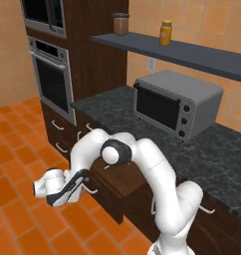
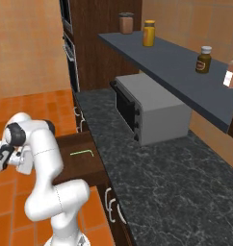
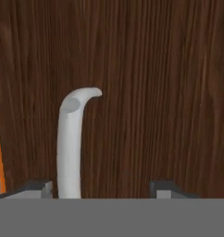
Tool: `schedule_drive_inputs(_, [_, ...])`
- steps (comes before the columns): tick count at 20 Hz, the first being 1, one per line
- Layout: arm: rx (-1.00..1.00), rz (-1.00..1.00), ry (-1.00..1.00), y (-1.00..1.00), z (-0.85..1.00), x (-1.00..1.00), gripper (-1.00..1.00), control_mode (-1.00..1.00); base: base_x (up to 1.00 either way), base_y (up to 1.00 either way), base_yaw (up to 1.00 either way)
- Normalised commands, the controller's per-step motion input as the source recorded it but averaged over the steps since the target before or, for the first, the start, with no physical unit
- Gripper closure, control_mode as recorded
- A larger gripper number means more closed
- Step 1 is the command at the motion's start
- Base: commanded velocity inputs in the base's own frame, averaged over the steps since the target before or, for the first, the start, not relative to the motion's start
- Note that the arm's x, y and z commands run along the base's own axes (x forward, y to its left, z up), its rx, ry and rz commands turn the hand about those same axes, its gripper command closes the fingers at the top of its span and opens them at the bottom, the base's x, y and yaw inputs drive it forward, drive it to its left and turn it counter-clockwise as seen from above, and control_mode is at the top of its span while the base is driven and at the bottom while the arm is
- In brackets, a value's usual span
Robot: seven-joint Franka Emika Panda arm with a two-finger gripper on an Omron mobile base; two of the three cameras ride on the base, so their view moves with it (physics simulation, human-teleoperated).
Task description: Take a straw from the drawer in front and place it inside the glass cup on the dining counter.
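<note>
The dark-brown drawer (image 2: pixel 79 166) stands pulled out from under the black worktop. Inside it lies the thin light-green straw (image 2: pixel 82 153), bent at one end. My gripper (image 1: pixel 83 180) is low in front of the drawer's front panel (image 1: pixel 111 193), pointing at it. In the hand view the gripper (image 3: pixel 101 190) is open, its fingertips (image 3: pixel 40 187) wide apart, and the curved white handle (image 3: pixel 70 139) rises between them near the left one, untouched. The glass cup and the dining counter are out of view.
A grey toaster oven (image 1: pixel 177 102) sits on the black speckled worktop (image 2: pixel 152 178). A dark shelf (image 2: pixel 176 62) above holds several jars. Wall ovens (image 1: pixel 52 79) stand at the left, with orange tile floor (image 1: pixel 18 149) in front of them.
</note>
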Motion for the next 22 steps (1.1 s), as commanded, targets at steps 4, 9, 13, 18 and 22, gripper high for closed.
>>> schedule_drive_inputs(4, [0.52,0.12,0.32,0.07,0.73,-0.42,-1.00,-1.00,0.00,0.00,0.00])
schedule_drive_inputs(9, [0.53,0.05,0.25,-0.16,0.89,-0.41,-1.00,-1.00,0.00,0.00,0.00])
schedule_drive_inputs(13, [0.44,0.00,0.00,-0.91,1.00,-0.11,-1.00,-1.00,0.00,0.00,0.00])
schedule_drive_inputs(18, [0.38,0.00,0.04,-1.00,0.76,0.23,-1.00,-1.00,0.00,0.00,0.00])
schedule_drive_inputs(22, [0.24,0.00,0.16,-0.75,-0.04,0.80,-1.00,-1.00,0.00,0.00,0.00])
